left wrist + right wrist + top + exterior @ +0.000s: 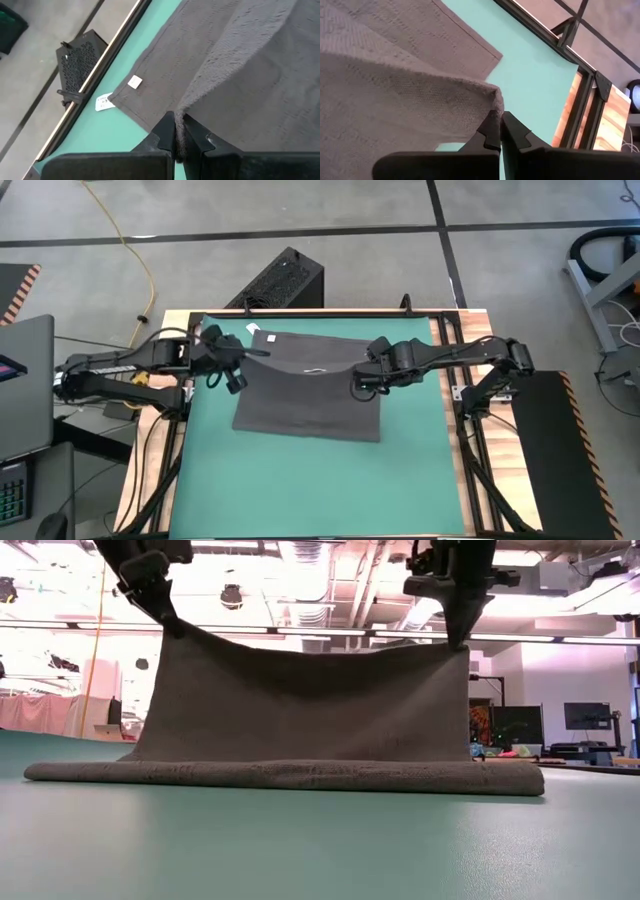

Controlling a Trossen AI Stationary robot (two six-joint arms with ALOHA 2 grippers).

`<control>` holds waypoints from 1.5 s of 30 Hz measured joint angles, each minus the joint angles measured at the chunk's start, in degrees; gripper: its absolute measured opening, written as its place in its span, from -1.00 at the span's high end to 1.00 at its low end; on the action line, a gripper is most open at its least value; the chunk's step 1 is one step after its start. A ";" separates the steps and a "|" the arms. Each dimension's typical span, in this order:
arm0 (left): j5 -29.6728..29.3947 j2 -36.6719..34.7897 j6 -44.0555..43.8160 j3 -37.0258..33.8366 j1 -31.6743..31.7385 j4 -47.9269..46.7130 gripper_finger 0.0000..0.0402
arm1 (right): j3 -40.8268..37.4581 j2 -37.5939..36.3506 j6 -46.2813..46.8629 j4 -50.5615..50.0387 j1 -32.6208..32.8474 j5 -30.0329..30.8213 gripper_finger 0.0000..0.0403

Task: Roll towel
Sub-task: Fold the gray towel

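Pinching woven grey towel [310, 705] corners: left gripper [176, 131], right gripper [500, 131].

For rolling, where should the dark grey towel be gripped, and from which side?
By the lifted edge of the dark grey soft towel, at its two corners, from above: the left gripper and right gripper pinch there, and the cloth sags slightly between them.

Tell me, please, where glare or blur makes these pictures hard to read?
Low view: bright ceiling lights wash out the room behind the towel, leaving it backlit and dark. Left wrist view: the left tool is blurred up close. High view: evenly lit, with soft shadows on the green mat.
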 joint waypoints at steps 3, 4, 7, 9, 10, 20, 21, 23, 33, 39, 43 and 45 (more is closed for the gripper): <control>0.07 -0.82 -0.35 0.00 0.49 -0.45 1.00 | 0.00 -0.08 0.10 1.25 0.02 0.00 0.94; 0.03 -1.08 -0.47 0.00 0.53 -0.48 1.00 | 0.00 -0.09 0.08 1.29 0.02 0.00 0.94; -0.22 -1.70 -0.50 0.00 0.54 -0.29 1.00 | 0.00 -0.15 0.62 0.90 0.19 -0.07 0.94; -0.24 -1.74 -0.52 0.00 0.54 0.29 1.00 | 0.00 -0.15 0.78 0.84 0.69 0.02 0.94; -0.22 -1.73 -0.52 0.00 0.54 0.36 1.00 | 0.00 -0.15 0.76 0.64 0.72 0.00 0.94; -0.26 0.08 0.98 0.02 1.06 1.56 1.00 | 0.00 -0.15 1.09 -2.57 0.32 1.31 0.94; -0.26 0.07 0.90 0.02 1.24 1.59 1.00 | 0.00 -0.15 0.43 -1.79 0.29 1.31 0.94; -0.30 0.01 0.57 0.02 1.54 1.58 1.00 | 0.00 -0.15 0.19 -0.70 0.28 1.33 0.94; -0.62 -0.14 0.17 0.02 2.29 -0.92 1.00 | 0.00 -0.15 -2.93 1.53 -1.12 1.36 0.94; -0.18 -0.12 0.80 0.02 2.28 -0.80 1.00 | 0.00 -0.15 -3.22 1.49 -1.57 1.36 0.94; -0.23 -0.68 -0.96 0.02 2.28 -1.10 1.00 | 0.00 -0.15 -4.30 1.82 -2.01 1.38 0.94; -0.34 -1.31 -0.98 0.02 2.28 -1.19 1.00 | 0.00 -0.15 -4.44 1.87 -2.38 1.36 0.94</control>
